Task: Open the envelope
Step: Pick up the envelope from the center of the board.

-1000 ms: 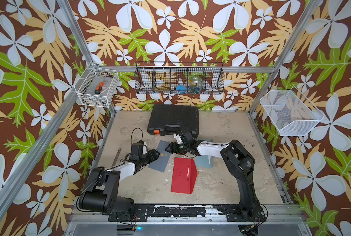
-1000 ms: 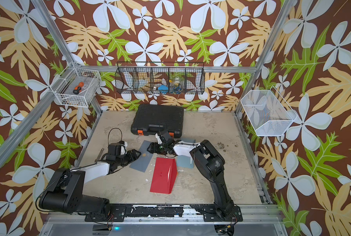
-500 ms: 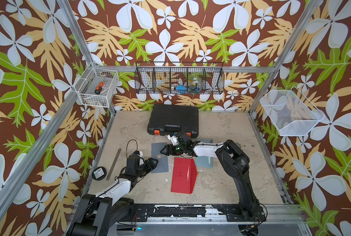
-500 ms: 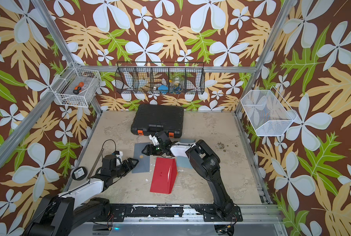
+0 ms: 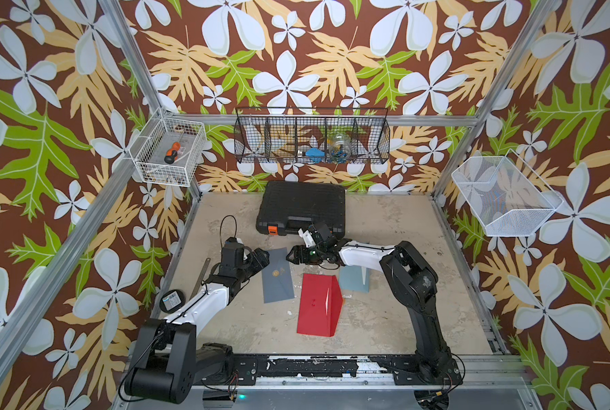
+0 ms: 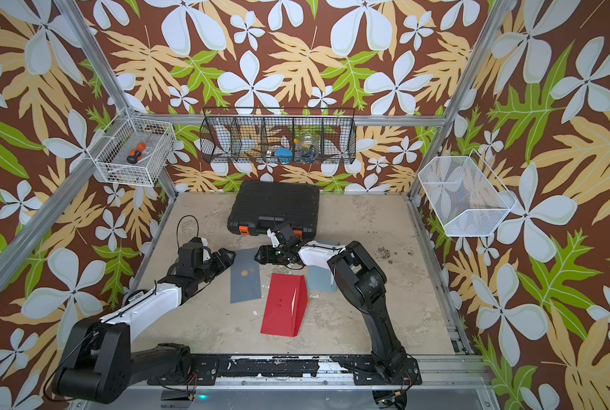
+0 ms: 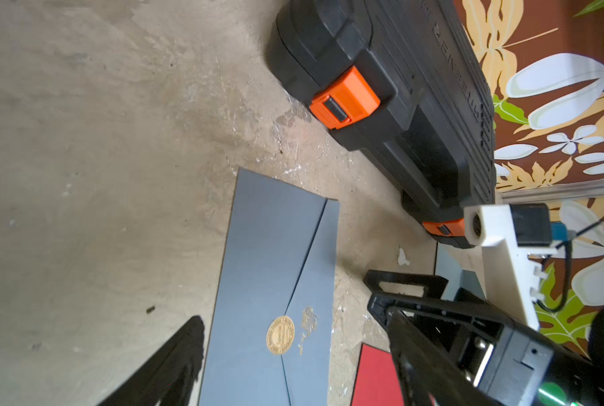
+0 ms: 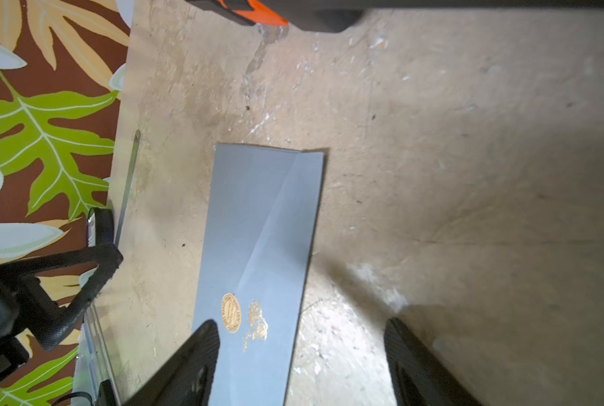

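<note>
Top views: a grey envelope (image 5: 278, 275) (image 6: 245, 275) lies flat on the worktop (image 5: 385, 319), a little left of centre, with its long sides running from the rear edge toward the front edge. The left gripper (image 5: 262, 257) (image 6: 227, 257) stands at the envelope's left rear corner and the right gripper (image 5: 288, 256) (image 6: 258, 256) at its right rear corner, tips pointing toward each other. A black case (image 5: 301, 206) with orange latches sits against the rear edge. A red envelope (image 5: 317, 305) lies just right of the grey one, and a second grey envelope (image 5: 355, 282) is partly hidden under the right arm. A ruler (image 5: 201, 277) lies along the left edge.

Left wrist view: the jaws of the left gripper (image 7: 293, 316) stand wide apart and hold nothing; between them appear the grey envelope (image 7: 276, 263) and the gold seal (image 7: 280, 335) at the point of its flap, which lies flat.

Right wrist view: the jaws of the right gripper (image 8: 299, 325) are likewise spread and empty, one finger (image 8: 202, 351) overlapping the envelope's (image 8: 258, 228) long edge beside the seal (image 8: 231, 313). Contact with the paper cannot be told for either gripper.
</note>
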